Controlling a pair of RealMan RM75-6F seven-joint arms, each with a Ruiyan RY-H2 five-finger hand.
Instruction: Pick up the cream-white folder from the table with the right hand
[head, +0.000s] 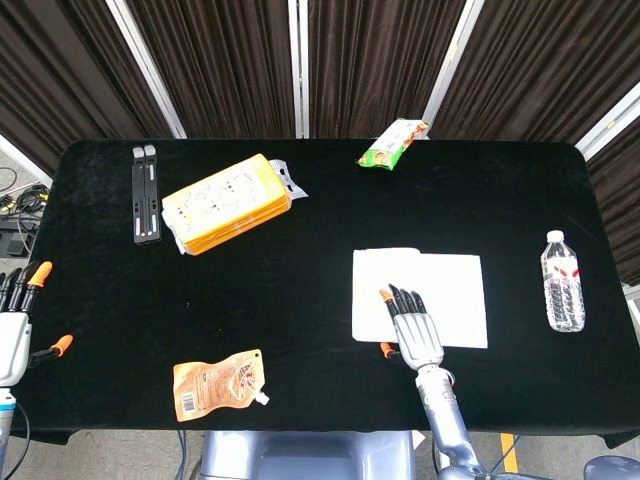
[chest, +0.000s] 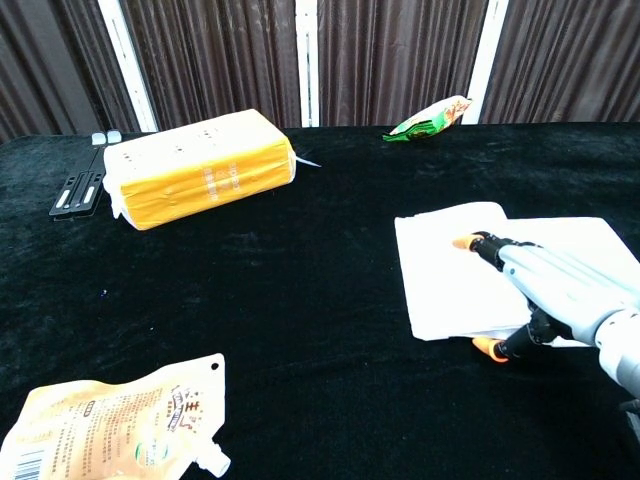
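The cream-white folder lies flat on the black table, right of centre. My right hand lies over its near-left part, fingers stretched flat across the top sheet. In the chest view the folder lies under my right hand. The orange fingertips touch the paper, and the thumb sits at the folder's near edge on the cloth. The hand holds nothing. My left hand hangs off the table's left edge, fingers apart and empty.
A clear water bottle lies right of the folder. An orange-yellow pack and a black strip sit at the back left. A green snack bag sits at the back, and an orange pouch near the front edge.
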